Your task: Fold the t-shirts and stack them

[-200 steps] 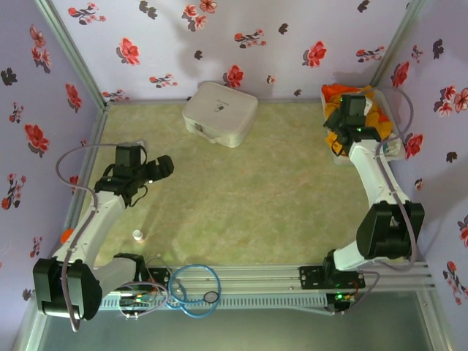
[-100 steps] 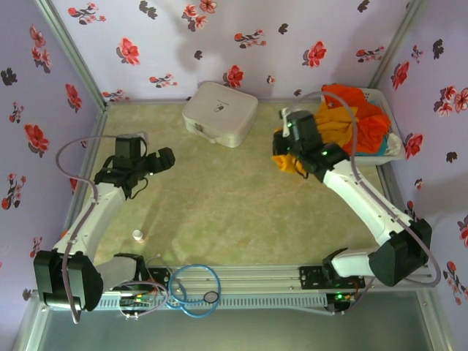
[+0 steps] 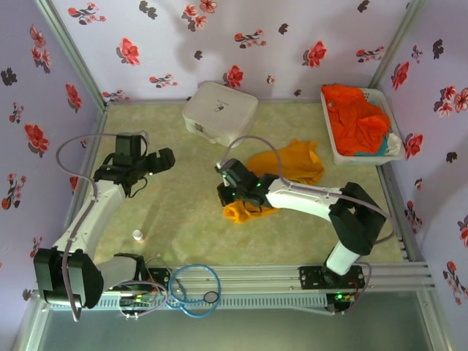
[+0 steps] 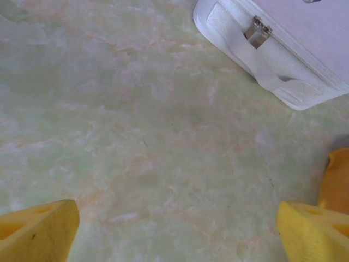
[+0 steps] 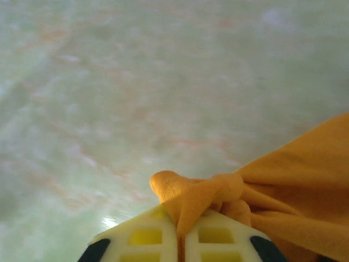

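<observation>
The golden yellow-orange t-shirt (image 3: 289,162) lies crumpled and stretched across the middle of the table. My right gripper (image 3: 232,196) is shut on a bunched corner of it, low over the table. In the right wrist view a fold of that t-shirt (image 5: 289,191) is pinched between the closed fingers of the right gripper (image 5: 181,229). The red-orange t-shirt (image 3: 358,117) sits heaped in the white basket (image 3: 338,155) at the back right. My left gripper (image 3: 162,159) hovers open over bare table at the left; its yellow fingertips (image 4: 38,232) stand far apart around nothing.
A white rounded hard case (image 3: 219,113) stands at the back centre, and its corner (image 4: 283,49) shows in the left wrist view. A small white cylinder (image 3: 137,235) stands near the front left. Patterned walls enclose the table on three sides.
My right arm swung from the basket at the back right down to the table's middle, pulling the yellow-orange t-shirt out with it. The left arm barely moved.
</observation>
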You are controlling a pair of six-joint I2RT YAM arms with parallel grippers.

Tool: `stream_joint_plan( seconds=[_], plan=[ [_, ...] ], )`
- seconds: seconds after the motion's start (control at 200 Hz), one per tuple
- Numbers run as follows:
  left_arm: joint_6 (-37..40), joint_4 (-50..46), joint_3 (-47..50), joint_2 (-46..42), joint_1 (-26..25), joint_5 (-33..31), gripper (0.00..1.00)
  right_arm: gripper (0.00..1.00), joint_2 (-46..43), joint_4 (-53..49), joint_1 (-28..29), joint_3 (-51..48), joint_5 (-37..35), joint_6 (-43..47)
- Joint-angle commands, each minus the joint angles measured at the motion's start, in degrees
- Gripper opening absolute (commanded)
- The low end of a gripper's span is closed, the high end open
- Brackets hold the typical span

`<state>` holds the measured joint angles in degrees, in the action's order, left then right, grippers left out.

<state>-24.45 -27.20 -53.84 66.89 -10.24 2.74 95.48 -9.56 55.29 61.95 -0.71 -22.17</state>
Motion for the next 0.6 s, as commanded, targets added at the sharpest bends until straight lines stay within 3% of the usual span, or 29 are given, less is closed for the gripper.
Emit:
stream_joint_plan(
  seconds=[0.0,0.18,0.225,0.345,0.59],
  plan=[
    [2.13,-2.81,-1.64,0.17,0.23,-2.17,0.93,0.20,-0.01,8.56,0.25,3.25,3.25,-3.02],
    [2.96,-5.28,-1.31,1.38,-1.30,-4.04,0.83,0.77,-1.07,6.15,0.14,5.72,-2.58,1.78],
    [3.75,-6.50,-0.95,2.18,-2.91,-5.90,0.83,0.98,-1.62,5.89,0.07,5.51,-2.59,3.46],
    [2.03,-7.25,1.60,3.90,-6.45,-5.55,0.86,0.99,-3.36,5.27,-0.01,3.03,-7.84,3.99],
    [-7.96,0.26,7.94,3.25,-16.05,-3.33,0.85,0.99,-5.39,1.17,-3.91,-0.87,-12.65,-0.49]
  ],
)
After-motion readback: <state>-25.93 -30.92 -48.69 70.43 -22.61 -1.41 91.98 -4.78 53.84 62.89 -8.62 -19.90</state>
